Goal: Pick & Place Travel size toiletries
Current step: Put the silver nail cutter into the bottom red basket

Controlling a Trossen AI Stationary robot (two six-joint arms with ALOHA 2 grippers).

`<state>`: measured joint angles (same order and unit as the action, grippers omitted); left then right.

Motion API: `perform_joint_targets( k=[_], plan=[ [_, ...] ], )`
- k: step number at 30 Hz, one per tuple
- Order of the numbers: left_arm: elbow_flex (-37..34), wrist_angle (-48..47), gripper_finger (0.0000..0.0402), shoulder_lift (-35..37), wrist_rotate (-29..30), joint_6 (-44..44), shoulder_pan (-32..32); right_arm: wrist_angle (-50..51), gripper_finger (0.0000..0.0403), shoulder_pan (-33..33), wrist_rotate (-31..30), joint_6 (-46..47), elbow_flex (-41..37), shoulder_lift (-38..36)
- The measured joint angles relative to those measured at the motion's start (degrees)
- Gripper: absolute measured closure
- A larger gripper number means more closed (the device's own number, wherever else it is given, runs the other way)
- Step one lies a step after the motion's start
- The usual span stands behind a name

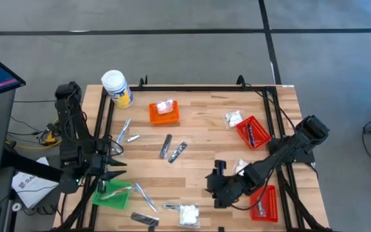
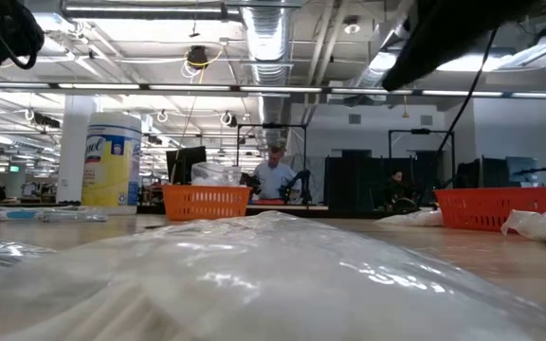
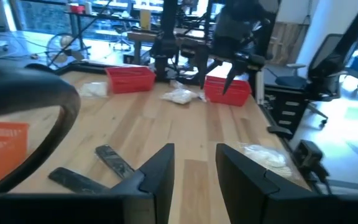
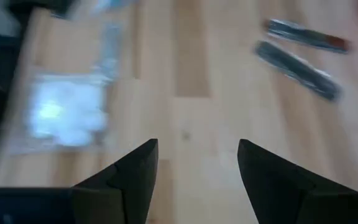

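Note:
The travel size toiletries lie scattered on the wooden table: two dark sachets (image 1: 172, 148) at the middle, clear-wrapped sticks (image 1: 126, 132) at the left, and a white clear-wrapped packet (image 1: 187, 214) by the near edge. Another white packet (image 1: 165, 107) lies in the orange basket (image 1: 153, 115). My left gripper (image 1: 118, 162) hovers open at the left edge, above the green basket (image 1: 111, 195), which holds a stick. My right gripper (image 4: 197, 162) is open over bare wood, slanting down, with the near white packet (image 4: 64, 115) ahead to one side and the sachets (image 4: 297, 68) to the other.
A white-lidded jar (image 1: 116, 88) stands at the far left corner. Two red baskets (image 1: 253, 132) (image 1: 266, 203) sit at the right, with white packets (image 1: 232, 119) (image 1: 240, 166) near them. A dark sachet (image 1: 143, 219) and a stick (image 1: 145, 197) lie near the front edge.

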<state>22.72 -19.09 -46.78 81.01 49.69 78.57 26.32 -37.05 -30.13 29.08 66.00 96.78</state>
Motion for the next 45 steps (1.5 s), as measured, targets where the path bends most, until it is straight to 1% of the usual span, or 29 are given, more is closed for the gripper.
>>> perform_joint_targets(
  k=[3, 5, 7, 10, 14, 19, 22, 24, 26, 27, 29, 30, 33, 35, 37, 43, 45],
  plan=[
    [0.0, 0.0, 0.0290, -0.9, -0.1, -0.3, -2.2, -0.4, 0.0189, -1.3, -5.4, 2.8, -2.4, -2.3],
    [0.0, 0.0, 0.0290, -1.3, -0.1, -0.9, -3.7, -2.0, 0.0189, -1.3, -5.8, 3.3, -4.7, -4.8],
    [0.0, 0.0, 0.0289, -1.5, -0.3, -1.1, -5.2, -6.2, 0.0189, -1.2, -5.9, 2.0, -7.3, -7.1],
    [0.0, 0.1, 0.0290, -1.8, -0.4, -1.2, -7.0, -15.7, 0.0189, -1.6, -4.5, -2.9, -12.3, -11.3],
    [0.0, 0.2, 0.0295, -1.8, -0.4, -2.9, -9.1, -30.7, 0.0189, -2.5, -1.1, -11.2, -19.5, -15.8],
    [0.0, 0.4, 0.0296, -1.8, -0.4, -3.4, -12.9, -45.2, 0.0189, -2.5, -1.1, -19.0, -26.0, -20.1],
    [0.0, 0.7, 0.0296, -1.8, -0.4, -3.4, -15.5, -49.8, 0.0189, -2.6, -1.0, -23.4, -27.3, -20.8],
    [0.0, 1.3, 0.0296, -1.8, -0.6, -3.4, -17.2, -50.4, 0.0189, -2.6, -0.8, -25.6, -27.4, -21.2],
    [0.0, 2.1, 0.0296, -1.8, -2.1, -4.1, -18.9, -51.1, 0.0189, -2.3, -0.7, -27.3, -27.4, -21.2],
    [0.0, 3.0, 0.0296, -1.8, -3.2, -4.7, -19.8, -51.3, 0.0189, -2.2, -0.1, -28.0, -27.4, -21.2],
    [0.0, 5.1, 0.0296, -1.8, -6.0, -6.7, -21.5, -51.9, 0.0189, -1.6, 3.6, -29.0, -27.4, -21.2],
    [0.0, 6.3, 0.0296, -1.8, -7.3, -7.8, -22.3, -52.2, 0.0189, -1.0, 6.7, -29.3, -27.4, -21.2],
    [0.0, 10.3, 0.0296, -1.8, -10.3, -12.2, -24.2, -53.8, 0.0189, 1.6, 19.5, -30.0, -27.4, -21.2],
    [0.0, 12.7, 0.0296, -1.8, -11.9, -15.3, -25.4, -55.3, 0.0189, 3.3, 26.0, -30.8, -27.4, -21.2],
    [0.0, 14.1, 0.0296, -1.8, -13.5, -17.6, -26.7, -55.6, 0.0189, 4.8, 27.6, -31.3, -27.4, -21.1],
    [0.0, 14.1, 0.0296, -1.8, -19.0, -18.2, -31.6, -55.6, 0.0189, 8.9, 27.1, -31.4, -28.0, -21.1],
    [0.0, 14.0, 0.0296, -1.8, -21.1, -19.3, -33.5, -56.2, 0.0189, 10.0, 25.8, -29.8, -29.3, -21.1]
  ],
)
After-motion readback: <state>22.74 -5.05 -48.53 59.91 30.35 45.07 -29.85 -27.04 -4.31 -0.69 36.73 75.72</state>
